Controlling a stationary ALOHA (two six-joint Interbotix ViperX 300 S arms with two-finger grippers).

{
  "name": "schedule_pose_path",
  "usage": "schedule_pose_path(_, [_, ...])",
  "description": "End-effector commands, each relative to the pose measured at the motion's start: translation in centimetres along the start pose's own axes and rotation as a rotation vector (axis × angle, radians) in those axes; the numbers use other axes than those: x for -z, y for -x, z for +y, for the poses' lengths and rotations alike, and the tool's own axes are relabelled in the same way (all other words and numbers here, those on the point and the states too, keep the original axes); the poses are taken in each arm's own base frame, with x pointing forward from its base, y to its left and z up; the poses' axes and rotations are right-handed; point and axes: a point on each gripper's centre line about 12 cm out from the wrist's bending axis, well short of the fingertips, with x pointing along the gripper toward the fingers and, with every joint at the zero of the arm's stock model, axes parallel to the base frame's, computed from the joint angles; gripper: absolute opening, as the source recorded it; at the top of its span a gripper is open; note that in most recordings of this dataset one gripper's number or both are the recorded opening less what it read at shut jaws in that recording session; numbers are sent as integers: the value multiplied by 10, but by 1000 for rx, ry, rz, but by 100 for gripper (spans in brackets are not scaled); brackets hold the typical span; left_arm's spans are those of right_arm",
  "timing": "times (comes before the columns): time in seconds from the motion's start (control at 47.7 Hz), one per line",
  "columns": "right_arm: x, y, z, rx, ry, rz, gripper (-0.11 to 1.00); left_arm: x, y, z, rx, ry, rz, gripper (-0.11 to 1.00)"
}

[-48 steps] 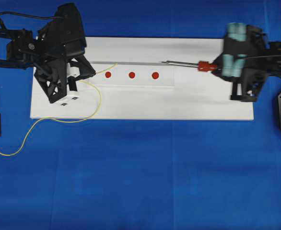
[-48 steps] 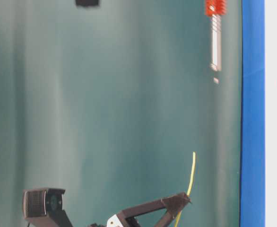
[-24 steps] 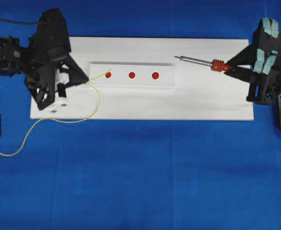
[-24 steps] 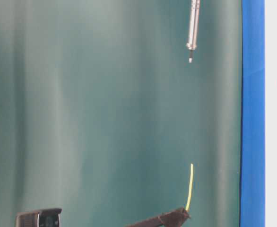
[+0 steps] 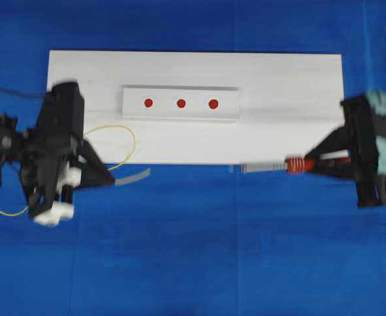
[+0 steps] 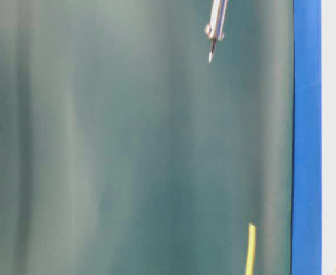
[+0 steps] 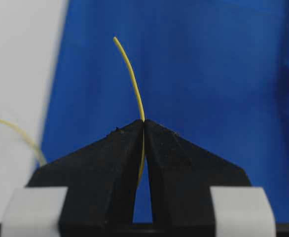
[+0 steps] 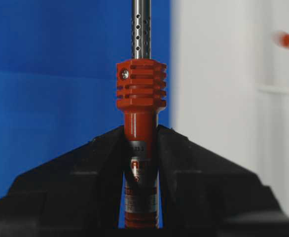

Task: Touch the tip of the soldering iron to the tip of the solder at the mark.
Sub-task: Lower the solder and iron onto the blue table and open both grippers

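Below, both arms off the white board point(image 5: 278, 131), level.

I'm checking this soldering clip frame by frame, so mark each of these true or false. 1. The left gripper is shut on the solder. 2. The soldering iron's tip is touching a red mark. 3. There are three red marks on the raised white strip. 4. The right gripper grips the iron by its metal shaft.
1. True: the left gripper pinches the solder.
2. False: the soldering iron hangs over the blue cloth, off the white board and away from the red marks.
3. True.
4. False: the right gripper clamps the orange-red handle, not the shaft.
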Motion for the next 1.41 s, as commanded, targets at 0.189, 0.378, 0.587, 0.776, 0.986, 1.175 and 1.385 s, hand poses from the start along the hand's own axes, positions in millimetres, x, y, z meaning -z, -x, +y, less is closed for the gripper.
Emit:
schedule_pose_path(0.189, [8,-42,38,-103,48,58,6,28,-33,-38,112,-25,28,1])
schedule_pose_path(0.378, [25,-76,49,-134,48,98,6,58,-66,-49,154,-50,56,1])
schedule_pose_path(0.587, [46,-116,51,-123,19,165,6,91,-100,-45,153,-64,95,1])
schedule_pose_path(0.776, [64,-142,57,-107,10,246,6,113,-125,-37,121,-71,150,1])
schedule_pose_path(0.986, [69,-151,62,-102,-18,272,6,117,-131,-36,114,-76,162,1])
schedule_pose_path(1.175, [70,-151,61,-94,-33,280,6,114,-132,-37,115,-74,159,2])
schedule_pose_path(1.385, [68,-150,62,-92,-31,282,16,110,-132,-41,114,-72,162,40])
